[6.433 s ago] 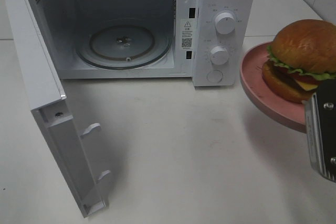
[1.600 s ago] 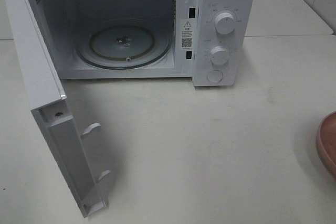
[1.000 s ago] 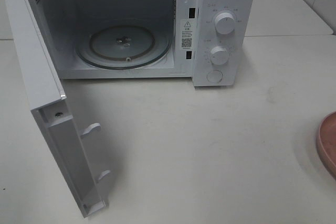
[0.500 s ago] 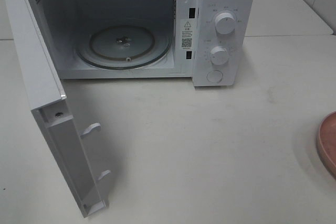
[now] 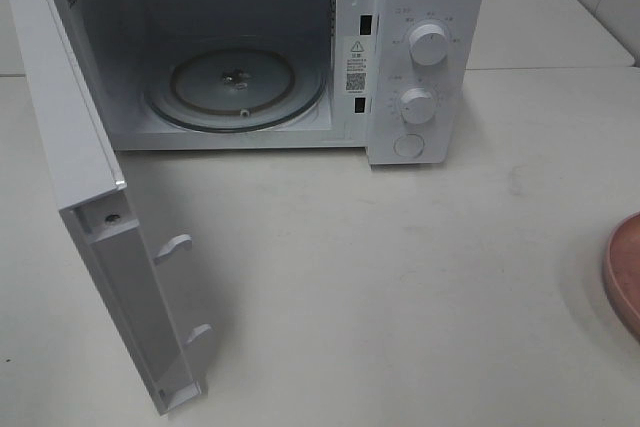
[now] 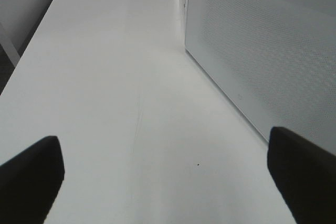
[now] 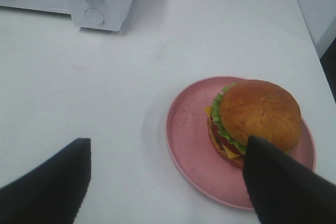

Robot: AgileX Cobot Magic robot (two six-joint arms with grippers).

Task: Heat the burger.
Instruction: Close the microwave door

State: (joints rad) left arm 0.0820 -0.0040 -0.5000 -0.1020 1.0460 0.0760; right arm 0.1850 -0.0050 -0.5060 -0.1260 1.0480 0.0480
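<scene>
The burger [image 7: 257,116], with a tan domed bun and green and red filling, sits on a round pink plate [image 7: 189,129] that lies on the white table. My right gripper [image 7: 165,148] hovers above it, open, its dark fingers [image 7: 52,182] spread wide to either side; one finger overlaps the burger's near edge in the picture. In the exterior view only the plate's rim [image 5: 625,272] shows at the right edge, and the burger and both grippers are out of frame. My left gripper [image 6: 165,169] is open over bare table.
The white microwave [image 5: 420,7] stands at the back with its door [image 5: 70,137] swung wide to the left and a glass turntable [image 5: 235,85] inside. Two knobs [image 5: 428,44] are on its right panel. A dotted white panel [image 6: 262,61] of the microwave rises beside my left gripper.
Several seconds ago the plate with the burger was held up to the right of the microwave; now it lies low at the right edge. Over the last second nothing visibly moved.
</scene>
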